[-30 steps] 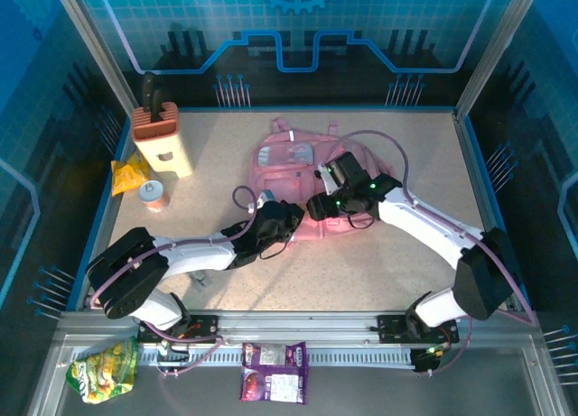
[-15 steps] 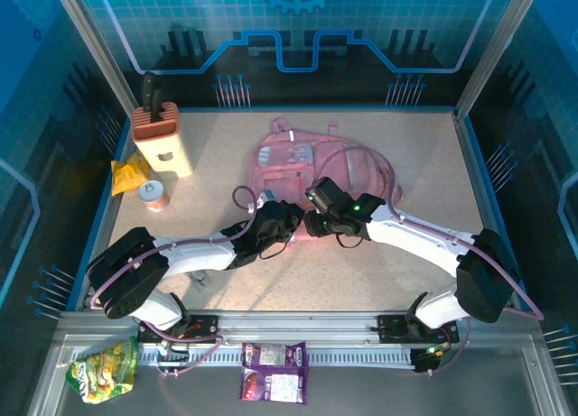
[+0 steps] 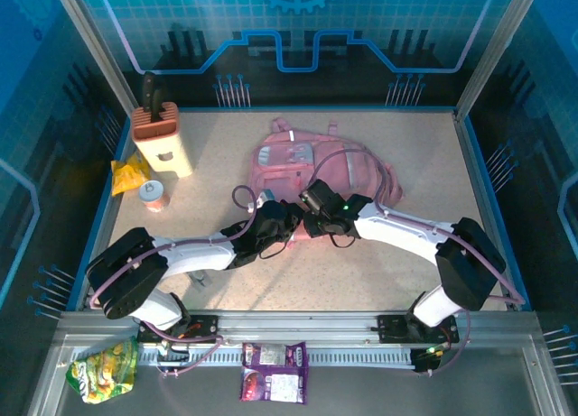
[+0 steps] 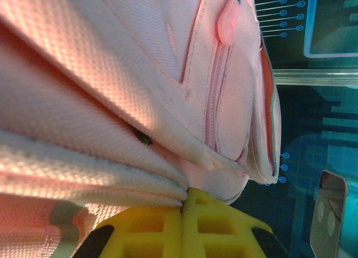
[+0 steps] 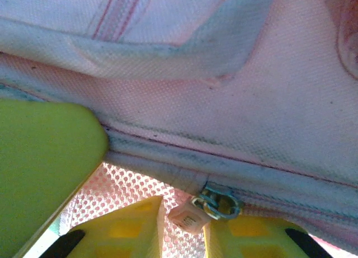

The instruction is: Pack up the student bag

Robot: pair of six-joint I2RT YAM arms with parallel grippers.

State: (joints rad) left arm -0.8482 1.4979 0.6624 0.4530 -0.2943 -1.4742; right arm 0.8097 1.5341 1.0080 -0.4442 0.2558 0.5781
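The student bag, pink with pale trim, lies flat in the middle of the table. My left gripper sits at its near edge, shut on a fold of the pink fabric; the yellow fingertips meet there. My right gripper is right beside it at the same edge. Close up, a pale zip pull hanging from a metal slider lies between the right gripper's yellow fingers. The jaws are narrow, and a thin gap remains on the pull's left side.
A knife block, a yellow packet and a small jar stand at the far left. A green packet and a purple one lie on the front rail. A blurred yellow-green shape crowds the right wrist view's left side.
The right gripper came down and left from above the bag to its near edge, beside the left gripper, and its jaws narrowed around the zip pull. The left arm stayed still.
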